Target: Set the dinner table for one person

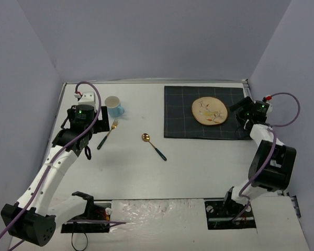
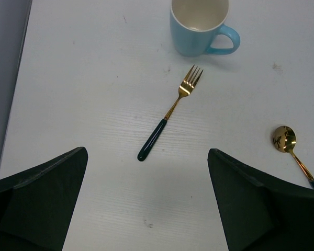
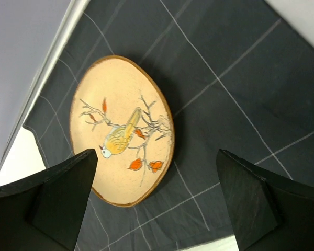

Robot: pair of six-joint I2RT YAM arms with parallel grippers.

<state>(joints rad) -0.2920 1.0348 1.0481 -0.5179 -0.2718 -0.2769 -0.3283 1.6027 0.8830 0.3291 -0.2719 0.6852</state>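
The dinner table [image 1: 199,167] is a white tabletop. At its far right a dark grey checked mat [image 1: 178,115] carries a tan plate [image 1: 209,111] painted with a bird. My right gripper [image 1: 239,114] hangs open over the mat by the plate's right edge; in the right wrist view the gripper [image 3: 157,151] holds nothing, and the plate [image 3: 120,115] lies partly between its fingers on the mat [image 3: 235,78]. My left gripper [image 1: 98,124] is open and empty above the table. In its wrist view the left gripper [image 2: 147,151] hovers just short of the fork's [image 2: 172,110] dark handle.
A light blue mug [image 1: 114,106] stands upright at the far left, its inside empty in the left wrist view [image 2: 196,29]. The gold fork [image 1: 108,134] lies just in front of it. A gold spoon [image 1: 153,145] with a dark handle lies mid-table, right of the fork [image 2: 285,141]. Grey walls enclose three sides.
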